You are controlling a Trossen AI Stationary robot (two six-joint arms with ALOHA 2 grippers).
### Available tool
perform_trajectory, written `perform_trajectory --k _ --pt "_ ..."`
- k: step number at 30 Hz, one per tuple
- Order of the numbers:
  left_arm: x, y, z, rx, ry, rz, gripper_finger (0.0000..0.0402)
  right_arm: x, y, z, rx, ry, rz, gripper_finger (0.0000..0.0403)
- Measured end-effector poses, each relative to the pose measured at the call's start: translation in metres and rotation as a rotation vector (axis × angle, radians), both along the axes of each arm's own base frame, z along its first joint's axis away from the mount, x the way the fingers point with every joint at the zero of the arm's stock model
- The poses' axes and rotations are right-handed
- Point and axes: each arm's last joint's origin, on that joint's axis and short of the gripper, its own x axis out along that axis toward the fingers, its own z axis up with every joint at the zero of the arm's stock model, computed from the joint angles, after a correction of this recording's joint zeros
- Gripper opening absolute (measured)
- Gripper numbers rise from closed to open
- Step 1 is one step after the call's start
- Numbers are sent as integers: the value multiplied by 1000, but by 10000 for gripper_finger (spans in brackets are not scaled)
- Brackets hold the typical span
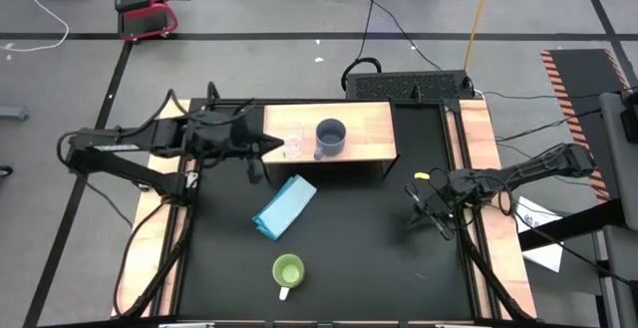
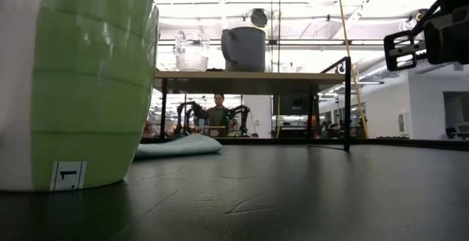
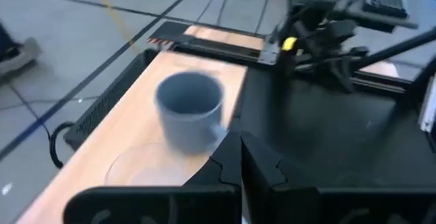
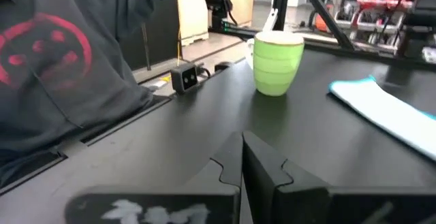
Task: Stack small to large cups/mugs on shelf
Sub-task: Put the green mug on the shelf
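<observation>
The left gripper [image 1: 271,147] is over the left part of the shelf [image 1: 369,121], with its two fingers pressed together and nothing between them; in the left wrist view the closed fingers [image 3: 240,161] stand just beside the rim of the clear glass cup [image 3: 146,167]. This glass cup [image 1: 292,141] stands upright on the shelf, and just beside it, on the side away from the gripper, stands the grey-blue mug [image 1: 330,137], also upright, with its opening up. From the low view the two vessels are seen side by side on top of the shelf board [image 2: 249,78], the glass cup [image 2: 192,50] near the grey-blue mug [image 2: 244,48] but apart from it. On the black table [image 1: 379,248], in front of the shelf, lies the light blue folded cloth [image 1: 284,206]. Nearer to the front edge stands the lime-green mug [image 1: 288,272], upright, well apart from the shelf and from both arms. The right gripper [image 1: 417,194] is at the right side of the table, above the black surface; its fingers [image 4: 255,161] are closed together and hold nothing. In the right wrist view the lime-green mug [image 4: 278,63] stands farther off on the table, and a person in a grey sweatshirt [image 4: 61,67] is at the table's edge.
</observation>
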Motion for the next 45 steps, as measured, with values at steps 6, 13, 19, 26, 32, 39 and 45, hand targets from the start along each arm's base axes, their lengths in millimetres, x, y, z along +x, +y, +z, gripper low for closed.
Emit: perform_trajectory --k 6,13,19,26,32,39,45 --pt "-23 7 -48 -47 -86 -30 0 0 1 3 19 -21 2 0" --pt "-35 4 -88 52 -157 -106 0 0 1 3 20 -20 -2 0" --pt "-42 2 -107 76 -188 -163 0 1 0 3 15 -21 -35 0" --pt "-56 1 -127 136 -315 -220 0 1 -1 3 -14 -41 -54 0" --pt "-73 -1 -158 160 -428 -243 0 1 -1 4 -33 -62 -51 0" --pt "-84 -2 -197 154 -498 -260 0 1 -1 4 -54 -77 -48 0" --pt "-87 -4 -207 147 -502 -321 0 1 -1 4 -70 -95 -45 0"
